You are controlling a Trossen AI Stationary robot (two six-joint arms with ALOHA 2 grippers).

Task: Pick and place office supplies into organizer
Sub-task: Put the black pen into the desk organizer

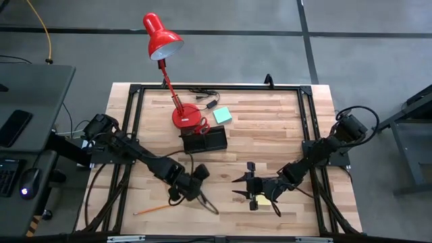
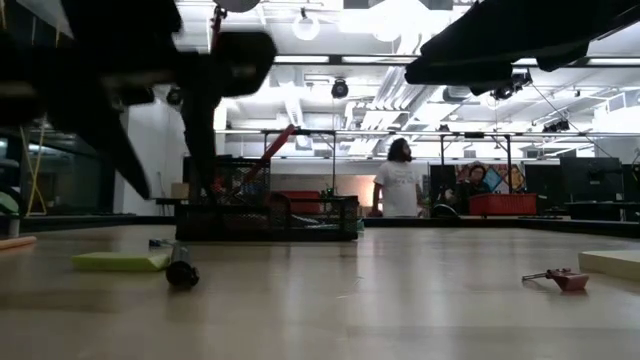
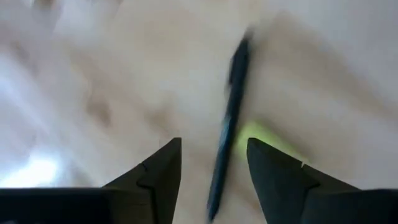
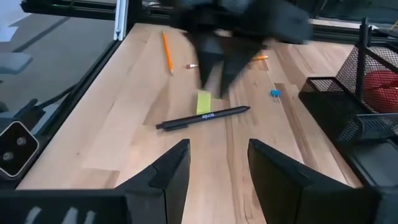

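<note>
A black pen [image 4: 202, 118] lies flat on the table, with a small yellow-green piece [image 4: 204, 102] just beside it. My left gripper [image 3: 212, 142] hangs open right over the pen [image 3: 227, 124], a finger on each side of it; the right wrist view shows its fingers [image 4: 216, 74] pointing down above the pen. My right gripper [image 1: 235, 187] stands open with nothing between its fingers, facing the pen from the table's right, over a yellow sticky-note pad [image 1: 262, 200]. The black organizer [image 1: 204, 142] sits mid-table, with the red scissors handles [image 1: 201, 125] at its far side.
An orange pencil [image 1: 152, 210] lies near the front edge on the left. A teal sticky-note pad [image 1: 223, 115] lies beyond the organizer, beside the red desk lamp's base [image 1: 183, 116]. A second orange pencil [image 4: 261, 57] and a tiny blue piece [image 4: 275, 93] lie past the pen.
</note>
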